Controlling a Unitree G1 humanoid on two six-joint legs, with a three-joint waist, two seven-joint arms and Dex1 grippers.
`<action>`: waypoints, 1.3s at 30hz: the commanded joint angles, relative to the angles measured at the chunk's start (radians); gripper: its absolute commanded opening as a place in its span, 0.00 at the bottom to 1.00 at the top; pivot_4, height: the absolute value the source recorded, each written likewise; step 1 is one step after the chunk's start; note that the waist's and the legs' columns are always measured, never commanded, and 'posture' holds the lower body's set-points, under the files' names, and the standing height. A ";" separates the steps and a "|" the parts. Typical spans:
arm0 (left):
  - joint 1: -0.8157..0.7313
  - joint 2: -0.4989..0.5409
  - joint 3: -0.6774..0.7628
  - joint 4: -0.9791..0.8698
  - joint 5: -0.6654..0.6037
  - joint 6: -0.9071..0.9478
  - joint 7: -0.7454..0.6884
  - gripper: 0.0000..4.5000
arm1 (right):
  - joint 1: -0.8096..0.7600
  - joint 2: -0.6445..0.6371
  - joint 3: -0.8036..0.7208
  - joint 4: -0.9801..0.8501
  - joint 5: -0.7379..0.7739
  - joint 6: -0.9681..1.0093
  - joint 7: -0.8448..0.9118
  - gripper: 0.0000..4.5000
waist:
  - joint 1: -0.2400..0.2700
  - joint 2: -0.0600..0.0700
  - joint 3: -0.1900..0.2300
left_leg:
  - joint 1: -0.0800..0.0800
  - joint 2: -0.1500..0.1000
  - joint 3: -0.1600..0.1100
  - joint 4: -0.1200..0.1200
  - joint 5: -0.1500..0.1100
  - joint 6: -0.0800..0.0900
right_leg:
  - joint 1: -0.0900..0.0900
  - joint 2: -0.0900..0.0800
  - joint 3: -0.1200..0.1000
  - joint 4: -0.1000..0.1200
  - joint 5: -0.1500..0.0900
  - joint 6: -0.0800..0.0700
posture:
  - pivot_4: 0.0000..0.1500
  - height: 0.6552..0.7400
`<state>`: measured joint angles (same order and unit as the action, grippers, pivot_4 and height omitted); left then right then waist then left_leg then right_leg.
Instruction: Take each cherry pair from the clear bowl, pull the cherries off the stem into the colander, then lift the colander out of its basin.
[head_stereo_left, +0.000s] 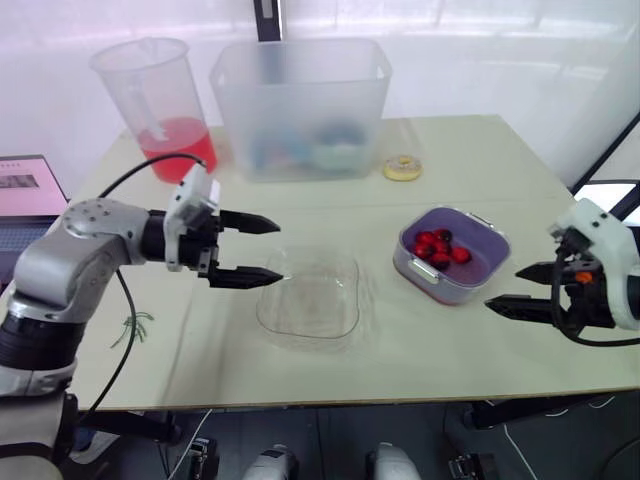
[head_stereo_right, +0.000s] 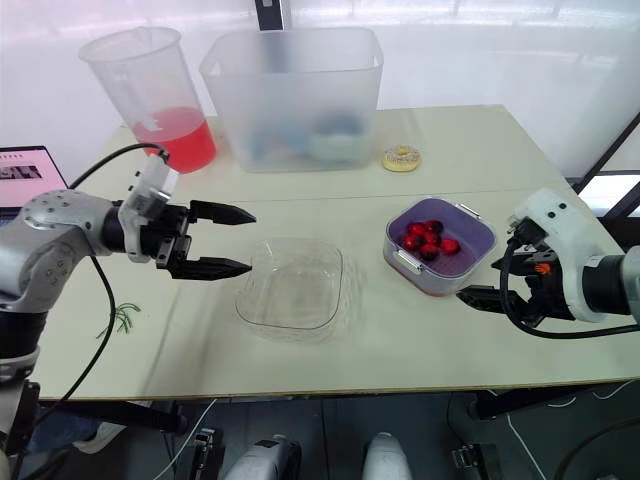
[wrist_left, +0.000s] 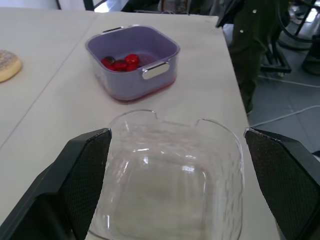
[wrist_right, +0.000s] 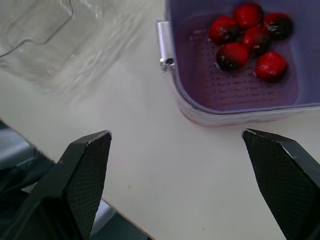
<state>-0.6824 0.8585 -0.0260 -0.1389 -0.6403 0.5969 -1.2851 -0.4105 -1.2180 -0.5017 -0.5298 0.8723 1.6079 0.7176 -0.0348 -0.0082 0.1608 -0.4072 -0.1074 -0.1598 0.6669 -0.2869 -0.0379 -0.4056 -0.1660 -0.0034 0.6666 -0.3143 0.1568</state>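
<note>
Right wrist view: stemming looks finished, so the wide-open right gripper (wrist_right: 176, 132) must next grip the colander (wrist_right: 235, 92), holding the cherries (wrist_right: 248, 40), just ahead of its jaws, while the left gripper (head_stereo_left: 280, 250) gapes before the empty clear bowl (wrist_left: 170, 185).

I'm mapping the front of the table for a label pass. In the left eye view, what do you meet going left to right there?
First the green stems → left gripper, fingers open → clear bowl → purple colander holding the cherries → right gripper, fingers open.
</note>
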 joint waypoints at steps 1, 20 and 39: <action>-0.013 -0.004 0.015 -0.027 0.038 -0.036 0.031 0.99 | -0.163 0.014 0.131 0.059 0.083 0.006 -0.117 1.00 | -0.007 0.000 0.000 | 0.000 0.000 0.000 0.000 0.000 0.000 | 0.000 0.000 0.000 0.000 0.000 0.000 | 1.00 1.00; 0.211 -0.025 0.171 -0.258 -0.009 0.058 0.278 1.00 | -0.578 0.239 0.842 0.261 -0.153 -0.026 -0.256 0.94 | -0.004 0.000 0.000 | -0.001 -0.001 -0.006 -0.001 0.000 0.000 | -0.001 0.000 0.000 -0.001 0.000 0.000 | 1.00 1.00; 0.246 -0.036 0.150 -0.302 0.024 0.033 0.344 1.00 | -0.605 0.285 0.926 0.337 -0.329 -0.125 -0.125 0.09 | -0.008 0.000 0.000 | -0.001 0.000 -0.006 -0.001 0.000 0.000 | -0.002 0.000 0.000 -0.001 0.000 0.000 | 1.00 1.00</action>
<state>-0.4185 0.8195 0.1261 -0.4337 -0.6239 0.6530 -0.9458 -0.9835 -0.9347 0.4386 -0.1904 0.5677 1.4992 0.5852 -0.0425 -0.0087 0.1611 -0.4084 -0.1078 -0.1654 0.6658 -0.2868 -0.0380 -0.4073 -0.1663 -0.0034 0.6658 -0.3144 0.1569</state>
